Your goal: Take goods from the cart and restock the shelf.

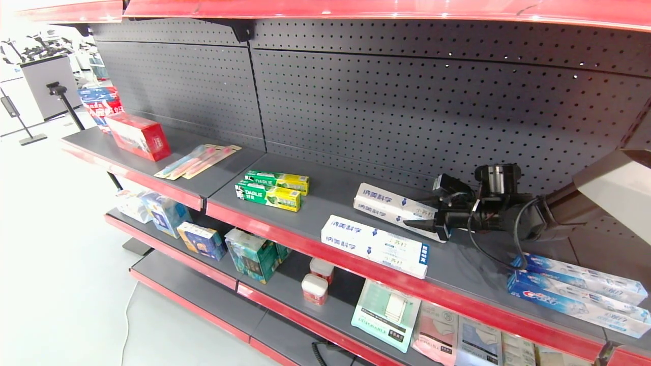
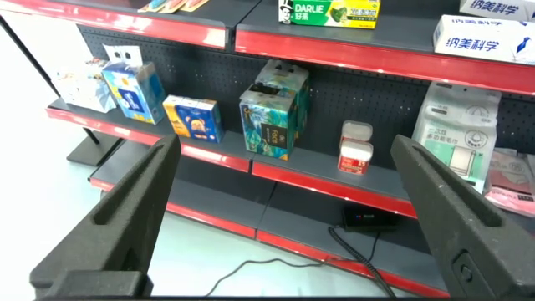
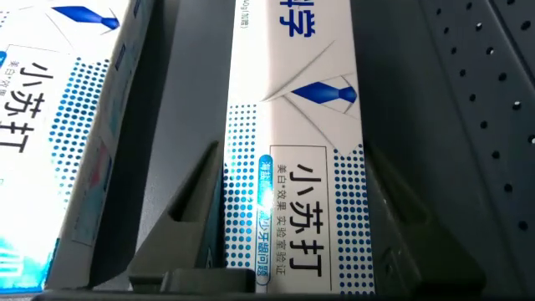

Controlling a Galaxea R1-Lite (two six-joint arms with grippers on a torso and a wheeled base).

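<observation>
A white toothpaste box (image 1: 386,206) lies on the dark upper shelf (image 1: 330,201) close to the pegboard back. My right gripper (image 1: 424,223) is at the box's right end. In the right wrist view the box (image 3: 292,75) runs between the two fingers of my right gripper (image 3: 292,167), which sit against its long sides, shut on it. A second white toothpaste box (image 1: 374,245) (image 3: 50,125) lies parallel at the shelf's front edge. My left gripper (image 2: 284,146) hangs open and empty in front of the lower shelves.
Green toothpaste boxes (image 1: 272,190), toothbrush packs (image 1: 198,160) and a red box (image 1: 138,135) lie farther left on the shelf. Blue toothpaste boxes (image 1: 574,290) lie at the right. Lower shelves hold cartons (image 2: 272,109), small jars (image 2: 355,146) and packets (image 2: 456,125). A red shelf edge (image 1: 356,7) hangs overhead.
</observation>
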